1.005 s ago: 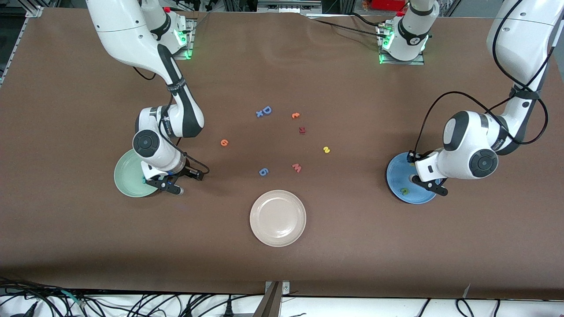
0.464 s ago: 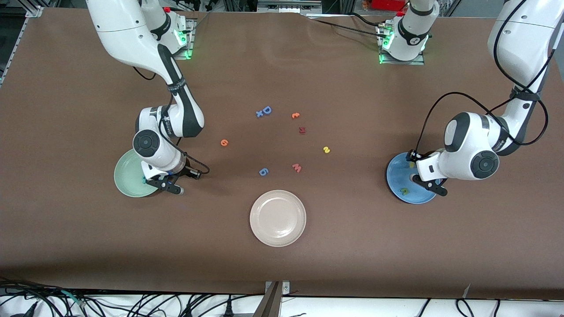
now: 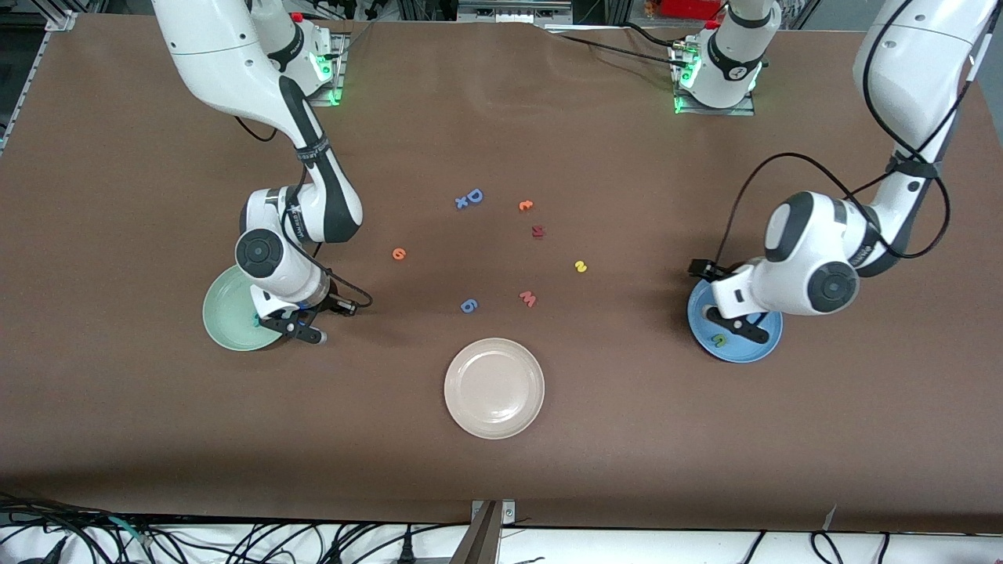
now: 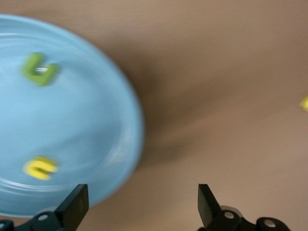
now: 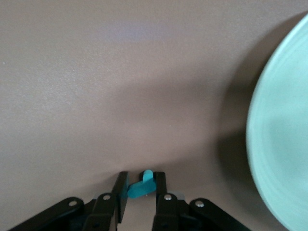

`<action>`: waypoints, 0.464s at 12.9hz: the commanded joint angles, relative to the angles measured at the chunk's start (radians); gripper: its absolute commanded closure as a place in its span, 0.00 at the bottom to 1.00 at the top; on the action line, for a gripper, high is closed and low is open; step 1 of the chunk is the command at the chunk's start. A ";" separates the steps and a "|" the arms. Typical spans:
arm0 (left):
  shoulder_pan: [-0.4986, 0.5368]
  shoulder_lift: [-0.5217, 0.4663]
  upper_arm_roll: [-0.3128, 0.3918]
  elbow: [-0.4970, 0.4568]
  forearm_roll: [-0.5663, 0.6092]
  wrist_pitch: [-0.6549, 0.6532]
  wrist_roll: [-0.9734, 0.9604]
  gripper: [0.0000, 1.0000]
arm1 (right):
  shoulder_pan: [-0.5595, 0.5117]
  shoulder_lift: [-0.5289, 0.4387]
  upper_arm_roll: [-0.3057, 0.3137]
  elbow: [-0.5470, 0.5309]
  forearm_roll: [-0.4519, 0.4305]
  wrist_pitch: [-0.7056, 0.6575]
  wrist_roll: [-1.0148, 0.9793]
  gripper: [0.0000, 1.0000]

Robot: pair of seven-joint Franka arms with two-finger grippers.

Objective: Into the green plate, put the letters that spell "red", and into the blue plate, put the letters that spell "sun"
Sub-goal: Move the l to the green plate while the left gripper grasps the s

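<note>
My right gripper (image 3: 300,329) is low over the table beside the green plate (image 3: 227,317), shut on a small teal letter (image 5: 142,185) between its fingers (image 5: 120,190). A teal speck (image 3: 256,319) shows on the green plate (image 5: 281,144). My left gripper (image 3: 733,323) hangs open and empty over the rim of the blue plate (image 3: 764,345). In the blue plate (image 4: 86,125) lie the green "n" (image 4: 41,70) and a yellow letter (image 4: 41,167). The yellow "s" (image 3: 580,266) and the orange "e" (image 3: 399,253) lie on the table.
A cream plate (image 3: 494,388) sits nearest the front camera. Loose letters in the middle: blue "6" (image 3: 468,305), pink "w" (image 3: 527,298), dark red letter (image 3: 537,231), small orange letter (image 3: 526,205), blue pair (image 3: 470,198).
My left gripper opened wide and shifted toward the table's middle over the blue plate's rim. My right gripper closed on the teal letter.
</note>
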 commanded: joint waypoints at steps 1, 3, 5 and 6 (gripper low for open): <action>0.002 -0.026 -0.121 -0.011 -0.010 -0.030 -0.234 0.00 | 0.002 -0.037 0.003 -0.044 0.013 0.010 -0.020 0.77; -0.031 -0.025 -0.186 -0.016 0.003 -0.016 -0.393 0.00 | 0.002 -0.037 0.003 -0.044 0.013 0.010 -0.020 0.80; -0.102 -0.023 -0.188 -0.025 0.060 0.028 -0.484 0.00 | 0.002 -0.037 0.003 -0.040 0.013 0.008 -0.022 0.81; -0.119 -0.017 -0.189 -0.031 0.073 0.052 -0.526 0.00 | 0.002 -0.039 0.003 -0.035 0.013 0.007 -0.026 0.81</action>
